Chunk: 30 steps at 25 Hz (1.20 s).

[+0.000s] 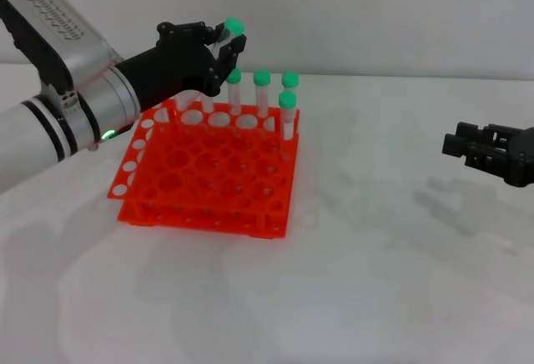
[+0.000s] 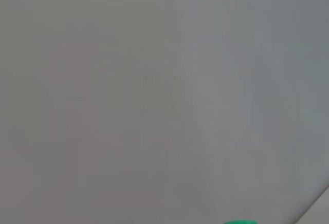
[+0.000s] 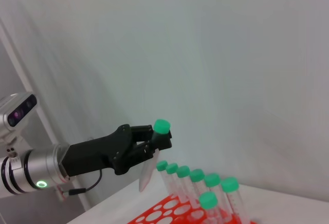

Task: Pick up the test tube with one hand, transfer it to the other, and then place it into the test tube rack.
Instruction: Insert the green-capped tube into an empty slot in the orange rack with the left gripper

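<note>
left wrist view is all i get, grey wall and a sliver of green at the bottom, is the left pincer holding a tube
Observer: Yes, the left pincer is shut on the test tube, green cap up.
Operator: is it in the rack yet
Observer: No. Its lower tip hangs above the back rows of the test tube rack, in no hole.
Operator: where's the right arm
Observer: The right pincer is far off to the rack's right, well apart from it, with no tube in it.
</note>
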Available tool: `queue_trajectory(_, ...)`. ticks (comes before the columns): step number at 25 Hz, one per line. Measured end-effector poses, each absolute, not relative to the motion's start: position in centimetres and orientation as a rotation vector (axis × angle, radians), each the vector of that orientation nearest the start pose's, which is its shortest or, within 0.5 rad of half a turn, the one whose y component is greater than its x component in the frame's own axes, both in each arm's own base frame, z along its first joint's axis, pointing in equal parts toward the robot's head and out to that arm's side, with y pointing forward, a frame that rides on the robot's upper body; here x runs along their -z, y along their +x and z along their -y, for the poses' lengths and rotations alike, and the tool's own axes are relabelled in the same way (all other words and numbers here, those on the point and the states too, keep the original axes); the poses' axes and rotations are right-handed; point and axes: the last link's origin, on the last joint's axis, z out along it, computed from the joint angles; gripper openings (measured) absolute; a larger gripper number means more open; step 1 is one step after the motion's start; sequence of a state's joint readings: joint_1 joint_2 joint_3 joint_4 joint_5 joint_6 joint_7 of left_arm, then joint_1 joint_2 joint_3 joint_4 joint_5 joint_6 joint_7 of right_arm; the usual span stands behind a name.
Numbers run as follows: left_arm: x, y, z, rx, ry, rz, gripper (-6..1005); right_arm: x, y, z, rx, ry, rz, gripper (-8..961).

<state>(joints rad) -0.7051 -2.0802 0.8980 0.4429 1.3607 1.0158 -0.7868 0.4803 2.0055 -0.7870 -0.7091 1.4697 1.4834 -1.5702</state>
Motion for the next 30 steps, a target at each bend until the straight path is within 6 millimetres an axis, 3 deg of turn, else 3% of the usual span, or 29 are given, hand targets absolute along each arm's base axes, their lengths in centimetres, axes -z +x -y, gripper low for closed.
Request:
queue_trajectory(7, 1.6, -20.3, -43.1, 0.662, -2.242, 0.113, 209, -5.0, 25.4, -35.7, -0.935, -2.473, -0.762, 413)
queue_trajectory(30, 3.1, -20.4, -42.8, 0.634, -2.280, 0.127, 246, -5.2, 25.5, -35.9, -0.930, -2.460, -0.761, 413)
